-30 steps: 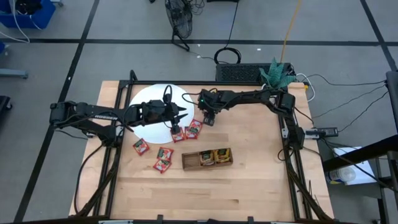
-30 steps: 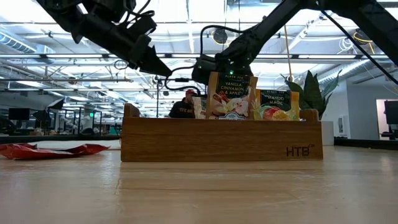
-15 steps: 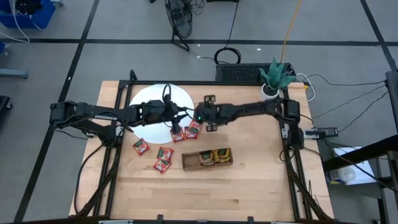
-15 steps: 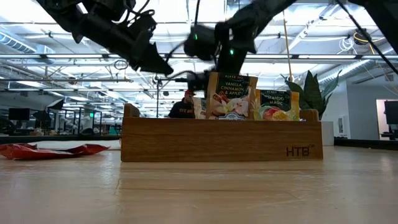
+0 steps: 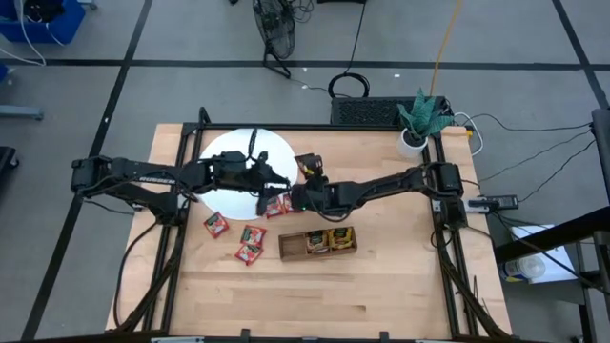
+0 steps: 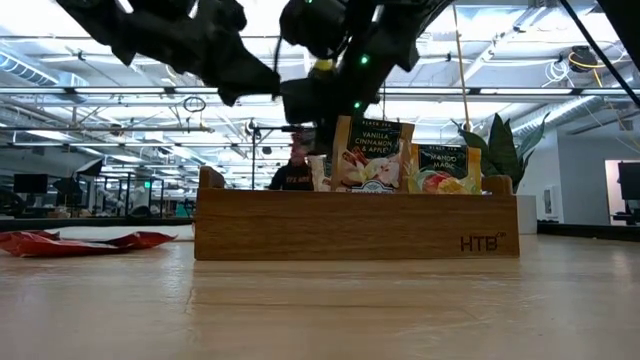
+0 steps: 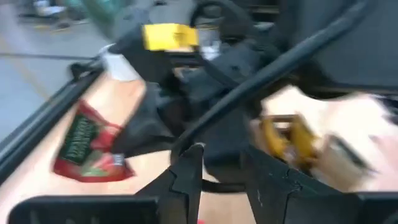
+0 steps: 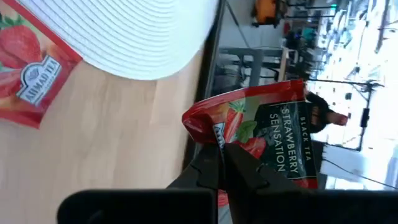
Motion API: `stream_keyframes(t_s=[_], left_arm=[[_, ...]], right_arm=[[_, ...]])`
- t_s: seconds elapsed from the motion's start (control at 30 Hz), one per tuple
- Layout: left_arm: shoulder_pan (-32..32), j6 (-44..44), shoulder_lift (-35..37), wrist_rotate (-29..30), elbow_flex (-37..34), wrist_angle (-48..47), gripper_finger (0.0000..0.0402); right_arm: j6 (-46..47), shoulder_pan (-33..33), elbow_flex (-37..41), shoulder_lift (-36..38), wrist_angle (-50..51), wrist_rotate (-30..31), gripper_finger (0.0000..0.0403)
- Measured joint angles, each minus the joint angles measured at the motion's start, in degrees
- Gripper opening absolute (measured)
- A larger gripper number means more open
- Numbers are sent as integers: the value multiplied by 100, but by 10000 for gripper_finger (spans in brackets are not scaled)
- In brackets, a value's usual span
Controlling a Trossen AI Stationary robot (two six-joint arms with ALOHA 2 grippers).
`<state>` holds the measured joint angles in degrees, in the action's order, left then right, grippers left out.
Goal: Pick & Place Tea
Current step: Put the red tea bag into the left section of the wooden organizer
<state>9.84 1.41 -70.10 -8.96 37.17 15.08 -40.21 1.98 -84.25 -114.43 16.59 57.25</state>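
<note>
The wooden tray (image 5: 318, 242) is seen nearest the front edge of the table (image 5: 315, 295), lying lengthwise. In the low view its compartments are shown holding upright sachets: a vanilla, cinnamon and apple sachet (image 6: 368, 153) toward the middle and a mango sachet (image 6: 444, 168) beside it toward the end marked with a logo. From above, the end of the tray toward the left arm's side appears bare, while the other two compartments are filled.

Loose red sachets are found on the table beyond the tray: one red sachet (image 5: 216, 225) well off toward the left side, a pair of red sachets (image 5: 252, 242) just beside the tray's bare end, and further red sachets (image 5: 277, 205) partly covered by the grippers.

The right gripper (image 5: 297, 197) is held well above those further sachets, its arm stretched flat across the table from the right side. In the right wrist view its fingers are clamped on a strawberry sachet (image 8: 266, 138), which is lifted clear of the wood; another red strawberry sachet (image 8: 28, 67) lies flat next to the white disc (image 8: 137, 34).

The left gripper (image 5: 272, 183) is held at the disc's near edge, close to the right gripper, its arm reaching in from the left. Its fingers (image 7: 186, 180) are seen part-way apart with nothing visibly between them.

The white disc lies farthest back on the table.
</note>
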Motion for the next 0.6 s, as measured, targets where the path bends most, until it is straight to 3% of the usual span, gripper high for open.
stream_keyframes(t_s=[0.1,0.2,0.33,0.6], left_arm=[[-144,233,269,-784,-17,-131,115],[-315,363,456,-882,-15,-36,115],[-459,409,557,-73,-15,-94,115],[-515,489,567,1346,-13,-91,115]], right_arm=[[191,-49,-12,24,161,95,1],[462,-200,-12,15,228,-190,1],[602,-270,-12,15,231,-507,0],[724,-271,-12,15,245,-554,0]])
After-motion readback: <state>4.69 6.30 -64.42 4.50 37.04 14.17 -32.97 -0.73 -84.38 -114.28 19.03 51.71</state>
